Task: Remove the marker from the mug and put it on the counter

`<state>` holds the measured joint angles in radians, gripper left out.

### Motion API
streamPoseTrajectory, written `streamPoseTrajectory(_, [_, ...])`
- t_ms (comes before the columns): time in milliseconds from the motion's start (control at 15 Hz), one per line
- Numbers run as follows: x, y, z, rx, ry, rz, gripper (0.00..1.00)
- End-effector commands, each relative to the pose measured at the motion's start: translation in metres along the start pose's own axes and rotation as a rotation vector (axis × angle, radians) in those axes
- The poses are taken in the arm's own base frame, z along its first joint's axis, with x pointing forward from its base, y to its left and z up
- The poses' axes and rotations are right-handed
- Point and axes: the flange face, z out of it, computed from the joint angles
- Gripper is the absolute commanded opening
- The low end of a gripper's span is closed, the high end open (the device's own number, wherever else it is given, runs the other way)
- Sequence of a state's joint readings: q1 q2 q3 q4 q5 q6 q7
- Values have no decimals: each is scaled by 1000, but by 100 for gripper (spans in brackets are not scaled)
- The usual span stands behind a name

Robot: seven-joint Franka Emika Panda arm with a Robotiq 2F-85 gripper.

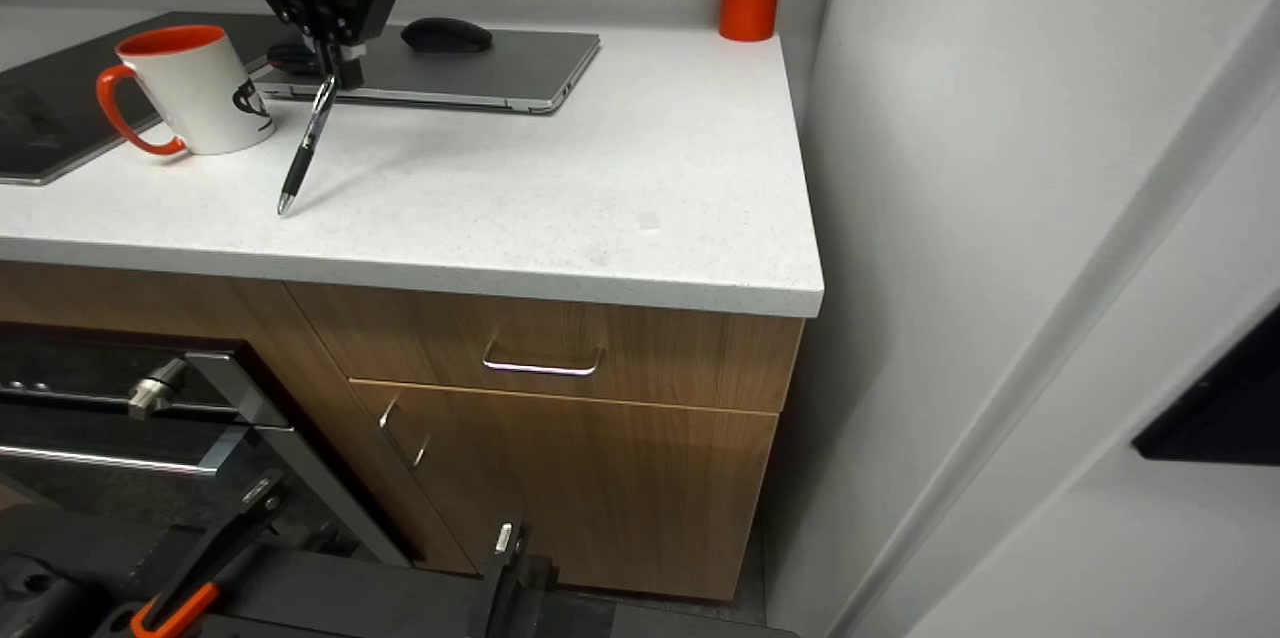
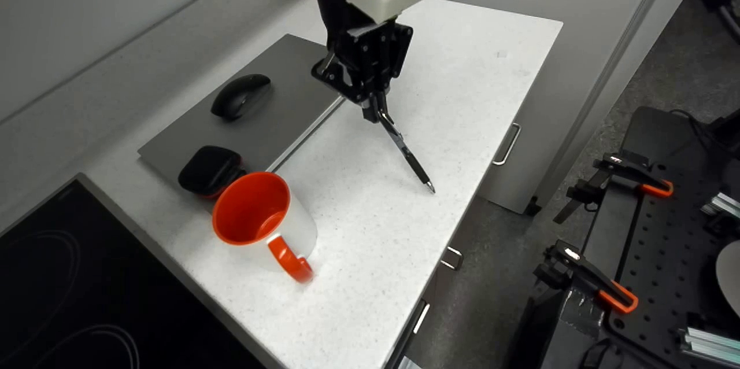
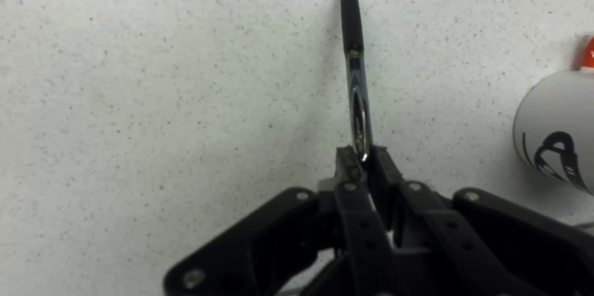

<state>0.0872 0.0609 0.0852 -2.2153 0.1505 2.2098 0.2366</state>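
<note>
The marker, a thin pen with a black grip and metal tip, shows in both exterior views (image 1: 303, 156) (image 2: 407, 152) and the wrist view (image 3: 352, 27). My gripper (image 1: 338, 70) (image 2: 377, 111) (image 3: 365, 159) is shut on its upper end, which the fingers hide. The marker slants downward, tip at or just above the white speckled counter (image 1: 560, 188) (image 2: 358, 282) (image 3: 185, 101); I cannot tell if it touches. The white mug (image 1: 205, 98) (image 2: 300, 227) (image 3: 557, 110) with red-orange handle and inside stands upright, apart from the gripper. No marker shows inside it.
A grey laptop (image 1: 540, 68) (image 2: 289, 85) lies behind, with a black mouse (image 1: 447, 35) (image 2: 240, 96) and a small black case (image 2: 209, 169) on it. A black cooktop (image 2: 69, 282) adjoins the mug's side. A red cylinder (image 1: 750, 3) stands at the back corner.
</note>
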Motion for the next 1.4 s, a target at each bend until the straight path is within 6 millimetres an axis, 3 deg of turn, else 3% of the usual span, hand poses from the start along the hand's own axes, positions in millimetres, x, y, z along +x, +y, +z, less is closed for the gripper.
streamPoseTrajectory(0, [22, -8, 13, -10, -2, 26, 3])
streamPoseTrajectory(133, [32, -7, 17, -3, 19, 35, 3])
streamPoseTrajectory(200, [36, -5, 18, 5, 27, 44, 24])
streamPoseTrajectory(267, [40, -4, 18, 10, 45, 47, 37])
streamPoseTrajectory(800, [49, -3, 0, 50, 94, 25, 96])
streamPoseTrajectory(933, [47, -6, -1, 76, 80, -8, 100])
streamPoseTrajectory(1333, [46, -7, 5, 70, 82, -14, 100])
